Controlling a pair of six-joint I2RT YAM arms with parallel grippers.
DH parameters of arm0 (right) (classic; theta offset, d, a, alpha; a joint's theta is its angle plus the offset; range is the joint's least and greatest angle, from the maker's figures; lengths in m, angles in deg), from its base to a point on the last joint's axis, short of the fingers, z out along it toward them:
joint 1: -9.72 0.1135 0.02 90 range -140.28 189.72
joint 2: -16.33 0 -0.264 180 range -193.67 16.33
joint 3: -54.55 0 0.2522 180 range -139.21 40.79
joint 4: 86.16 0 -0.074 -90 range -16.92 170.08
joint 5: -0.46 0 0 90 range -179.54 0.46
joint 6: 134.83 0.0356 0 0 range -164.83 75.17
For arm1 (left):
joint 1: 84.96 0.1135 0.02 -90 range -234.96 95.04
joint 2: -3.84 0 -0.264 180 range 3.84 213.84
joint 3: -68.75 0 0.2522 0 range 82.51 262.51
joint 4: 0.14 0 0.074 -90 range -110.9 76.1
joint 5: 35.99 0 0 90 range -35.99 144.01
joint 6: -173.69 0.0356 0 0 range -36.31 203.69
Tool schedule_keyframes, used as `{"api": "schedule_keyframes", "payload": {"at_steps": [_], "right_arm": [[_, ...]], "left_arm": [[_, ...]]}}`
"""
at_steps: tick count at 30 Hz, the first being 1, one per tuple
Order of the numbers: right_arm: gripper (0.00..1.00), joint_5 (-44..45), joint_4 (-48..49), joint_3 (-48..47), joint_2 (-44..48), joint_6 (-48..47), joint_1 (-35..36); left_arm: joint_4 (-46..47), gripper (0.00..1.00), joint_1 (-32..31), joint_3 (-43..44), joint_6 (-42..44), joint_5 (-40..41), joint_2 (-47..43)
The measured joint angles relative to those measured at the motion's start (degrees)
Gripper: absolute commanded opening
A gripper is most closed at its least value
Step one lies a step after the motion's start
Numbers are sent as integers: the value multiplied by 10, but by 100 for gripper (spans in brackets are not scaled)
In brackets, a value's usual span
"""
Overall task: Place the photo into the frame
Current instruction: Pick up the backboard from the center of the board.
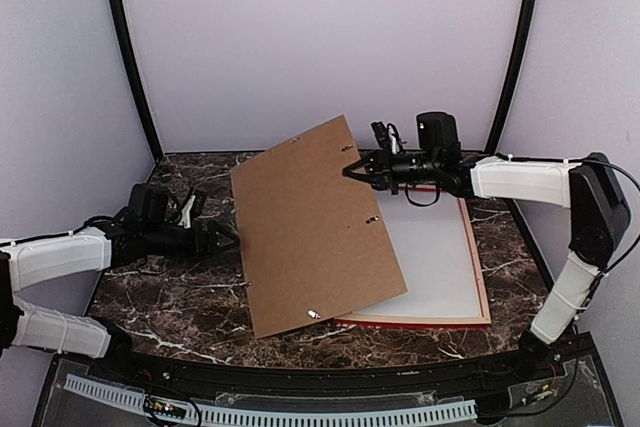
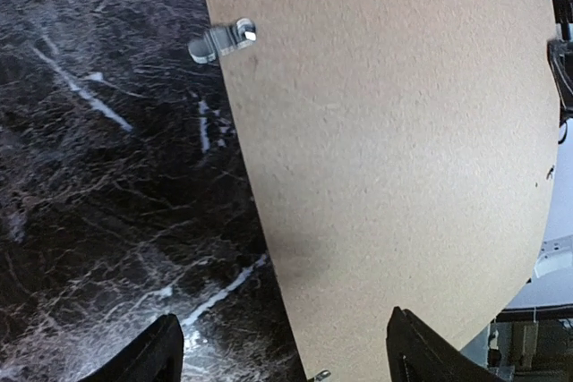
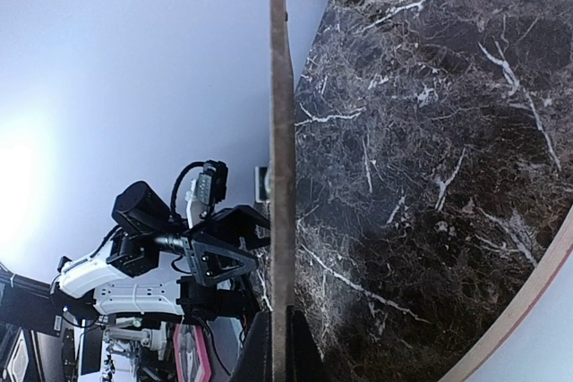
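One rectangular board [image 1: 315, 232], seemingly fibreboard, red frame [image 1: 420, 322]

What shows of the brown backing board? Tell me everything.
The brown fibreboard backing board is a thin rectangle with metal clips near its edges. It is tilted: the shut right gripper pinches its far right edge, its near edge lies low over the red wooden frame. The open left gripper flanks its left edge.

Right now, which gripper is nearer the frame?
Right. The right gripper pinches the backing board by the frame; the left gripper is open, left of the board.
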Motion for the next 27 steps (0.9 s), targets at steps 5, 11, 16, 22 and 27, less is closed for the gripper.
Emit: {"api": "schedule_keyframes", "payload": {"at_steps": [5,11,16,22,27], "right_arm": [[0,-1,8,3,23,11,-5],[0,-4,33,15,35,33,-5],[0,-5,42,28,40,45,-6],[0,-13,62,45,44,52,-18],[0,-24,84,60,46,57,-29]], "left_arm": [[82,79,0,-18,-10,-59,20],[187,63,0,-22,-35,-124,61],[257,45,0,-26,-65,-160,89],[323,31,5,-46,-103,-188,100],[362,21,6,-53,-135,-207,100]]}}
